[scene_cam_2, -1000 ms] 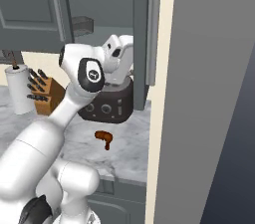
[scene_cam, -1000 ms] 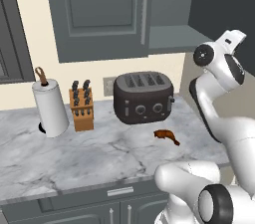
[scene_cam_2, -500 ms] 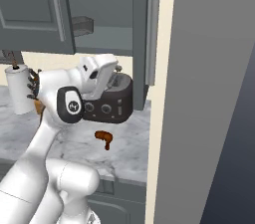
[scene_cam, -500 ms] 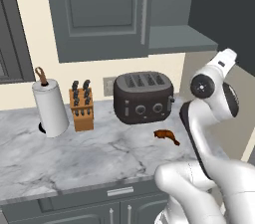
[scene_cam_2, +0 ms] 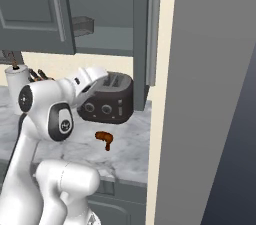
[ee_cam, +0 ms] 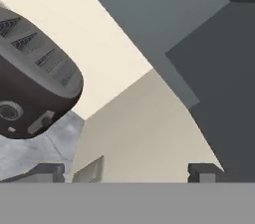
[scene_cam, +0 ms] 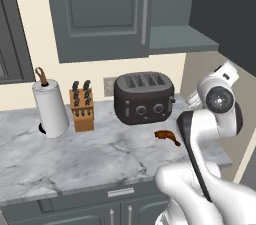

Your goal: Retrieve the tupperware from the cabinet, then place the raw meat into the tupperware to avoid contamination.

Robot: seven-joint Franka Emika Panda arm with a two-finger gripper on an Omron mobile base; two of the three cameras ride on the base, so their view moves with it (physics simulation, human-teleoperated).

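Now raw meat (scene_cam: pixel 167 137) on counter (scene_cam: pixel 75 159), hand (ee_cam: pixel 127 172) apart, open.

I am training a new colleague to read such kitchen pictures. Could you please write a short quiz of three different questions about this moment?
1. True or false: the raw meat lies on the counter in front of the toaster.
2. Which door of the cabinet stands open? A) the robot's left one B) the robot's right one
3. Fill in: in the hand view the gripper is ____ and holds nothing.

Key: 1 true. 2 B; the shelf inside shows on that side. 3 open; the fingertips stand far apart.
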